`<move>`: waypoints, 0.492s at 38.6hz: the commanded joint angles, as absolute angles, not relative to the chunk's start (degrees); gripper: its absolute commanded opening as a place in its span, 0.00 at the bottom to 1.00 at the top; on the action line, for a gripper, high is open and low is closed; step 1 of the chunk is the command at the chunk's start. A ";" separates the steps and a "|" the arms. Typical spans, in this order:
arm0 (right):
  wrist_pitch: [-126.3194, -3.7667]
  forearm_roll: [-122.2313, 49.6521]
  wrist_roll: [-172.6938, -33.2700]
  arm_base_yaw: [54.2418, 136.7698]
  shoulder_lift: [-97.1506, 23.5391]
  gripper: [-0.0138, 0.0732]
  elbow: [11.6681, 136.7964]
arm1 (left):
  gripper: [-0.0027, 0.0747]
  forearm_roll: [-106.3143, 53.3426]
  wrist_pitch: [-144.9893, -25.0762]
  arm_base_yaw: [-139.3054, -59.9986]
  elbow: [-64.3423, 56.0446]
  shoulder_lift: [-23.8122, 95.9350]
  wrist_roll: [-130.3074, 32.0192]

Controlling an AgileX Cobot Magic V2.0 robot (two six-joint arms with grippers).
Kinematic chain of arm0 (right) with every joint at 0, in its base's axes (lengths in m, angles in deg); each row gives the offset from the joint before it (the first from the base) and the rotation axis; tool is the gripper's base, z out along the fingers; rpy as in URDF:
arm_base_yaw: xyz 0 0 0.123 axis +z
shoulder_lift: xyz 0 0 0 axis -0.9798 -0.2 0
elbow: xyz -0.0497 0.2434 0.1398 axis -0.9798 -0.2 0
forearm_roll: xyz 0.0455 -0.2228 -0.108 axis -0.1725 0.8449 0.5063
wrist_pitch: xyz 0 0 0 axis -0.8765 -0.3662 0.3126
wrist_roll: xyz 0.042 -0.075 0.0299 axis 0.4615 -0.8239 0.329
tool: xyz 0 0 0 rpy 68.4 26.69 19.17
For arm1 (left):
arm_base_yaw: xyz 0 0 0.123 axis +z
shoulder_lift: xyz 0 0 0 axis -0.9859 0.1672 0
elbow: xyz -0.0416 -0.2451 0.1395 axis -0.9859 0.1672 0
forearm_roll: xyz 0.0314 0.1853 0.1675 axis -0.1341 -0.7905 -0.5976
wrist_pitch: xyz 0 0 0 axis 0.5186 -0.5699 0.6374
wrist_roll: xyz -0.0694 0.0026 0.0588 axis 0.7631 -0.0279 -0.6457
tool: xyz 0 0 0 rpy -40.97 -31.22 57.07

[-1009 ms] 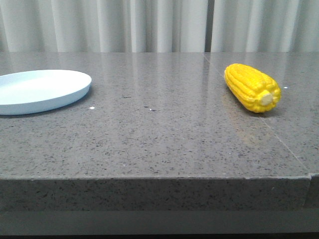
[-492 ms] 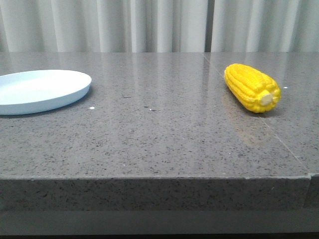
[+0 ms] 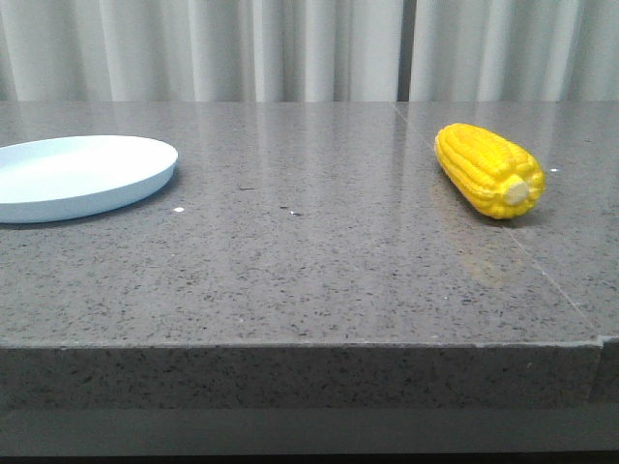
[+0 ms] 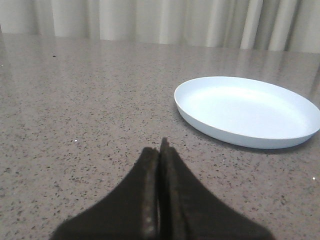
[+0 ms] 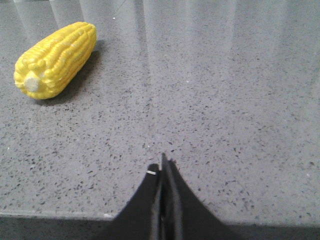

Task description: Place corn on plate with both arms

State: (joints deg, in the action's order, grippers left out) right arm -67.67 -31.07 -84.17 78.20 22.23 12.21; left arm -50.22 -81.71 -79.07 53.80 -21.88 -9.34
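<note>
The yellow corn (image 3: pixel 488 169) lies on the grey stone table at the right, its pale stub end toward the front. It also shows in the right wrist view (image 5: pixel 55 60). The pale blue-white plate (image 3: pixel 77 176) sits at the left and is empty; it also shows in the left wrist view (image 4: pixel 247 111). My left gripper (image 4: pixel 159 150) is shut and empty, short of the plate. My right gripper (image 5: pixel 162 167) is shut and empty near the table's front edge, apart from the corn. Neither gripper shows in the front view.
The speckled grey table (image 3: pixel 309 251) has a seam (image 3: pixel 542 271) running past the corn on the right. Its front edge (image 3: pixel 290 343) is near. White curtains (image 3: pixel 309 48) hang behind the table.
</note>
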 commanded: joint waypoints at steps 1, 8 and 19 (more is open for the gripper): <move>-63.20 -31.16 -84.49 77.87 23.13 0.14 13.55 | 0.01 -49.69 -77.07 -79.01 55.05 -22.71 -9.34; -61.93 -31.16 -84.49 77.87 23.13 0.14 13.55 | 0.01 -49.69 -74.97 -79.01 55.05 -22.71 -9.34; -59.61 -31.16 -84.49 77.87 23.13 0.14 17.40 | 0.01 -49.69 -63.31 -79.01 53.12 -22.71 -9.34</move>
State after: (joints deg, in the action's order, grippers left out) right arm -65.29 -31.07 -84.17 78.20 22.23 13.32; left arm -50.22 -70.59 -79.07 53.80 -21.88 -9.34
